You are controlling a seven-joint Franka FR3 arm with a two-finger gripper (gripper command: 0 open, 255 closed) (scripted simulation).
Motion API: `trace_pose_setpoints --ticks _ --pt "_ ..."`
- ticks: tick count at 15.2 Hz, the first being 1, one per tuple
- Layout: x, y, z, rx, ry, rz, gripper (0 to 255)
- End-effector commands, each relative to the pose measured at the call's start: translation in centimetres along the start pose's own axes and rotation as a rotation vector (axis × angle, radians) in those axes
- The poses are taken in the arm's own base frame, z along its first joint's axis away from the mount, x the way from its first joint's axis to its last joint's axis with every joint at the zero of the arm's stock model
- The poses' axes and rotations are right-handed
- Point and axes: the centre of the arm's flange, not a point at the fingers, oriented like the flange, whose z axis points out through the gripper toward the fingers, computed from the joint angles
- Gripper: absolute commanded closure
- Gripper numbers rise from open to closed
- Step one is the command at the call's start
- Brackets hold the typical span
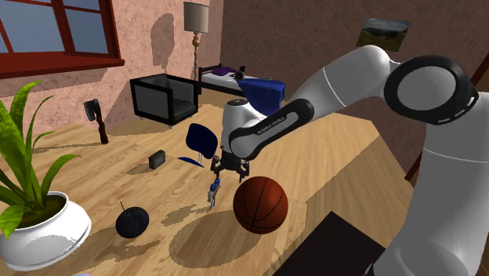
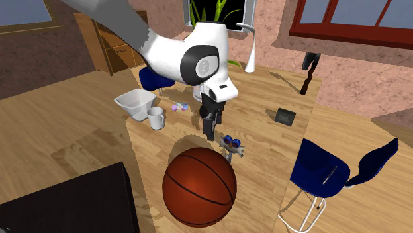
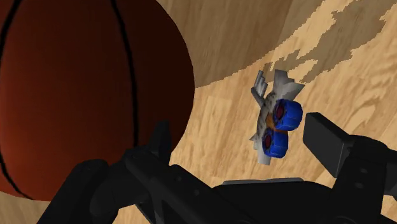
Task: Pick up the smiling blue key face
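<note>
The smiling key face (image 1: pixel 211 192) is a small grey toy with two blue eyes, lying on the wooden table (image 1: pixel 329 165) beside a large orange basketball (image 1: pixel 261 204). My black gripper (image 1: pixel 230 174) hovers just above and beside it, pointing down. In the wrist view the fingers stand apart and open, and the key face (image 3: pixel 277 121) lies on the wood beyond them, nearer one fingertip (image 3: pixel 321 130) and untouched. The basketball (image 3: pixel 83 83) bulks close by the other finger. From the second exterior view the toy (image 2: pixel 231 145) lies just past the gripper (image 2: pixel 210 131), next to the ball (image 2: pixel 200 186).
A black round ball (image 1: pixel 133 222), a white potted plant (image 1: pixel 35 227), a small black box (image 1: pixel 157 160) and an axe (image 1: pixel 98 118) share the table. A white cup (image 2: pixel 156 118) and white bin (image 2: pixel 137 104) stand near the left edge in the second exterior view. A blue chair (image 2: pixel 331 169) stands beside the table.
</note>
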Motion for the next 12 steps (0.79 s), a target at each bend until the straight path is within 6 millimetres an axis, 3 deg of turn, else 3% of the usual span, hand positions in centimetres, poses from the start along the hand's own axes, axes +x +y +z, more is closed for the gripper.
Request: trace_pose_setpoints --ticks 1,9,12 --pt "1.3 -1.5 1.7 -0.006 0.014 0.053 0" --pt "7.8 -5.9 8.2 -0.025 0.067 0.253 0" --pt "7.9 -6.0 9.4 -0.025 0.068 0.258 0"
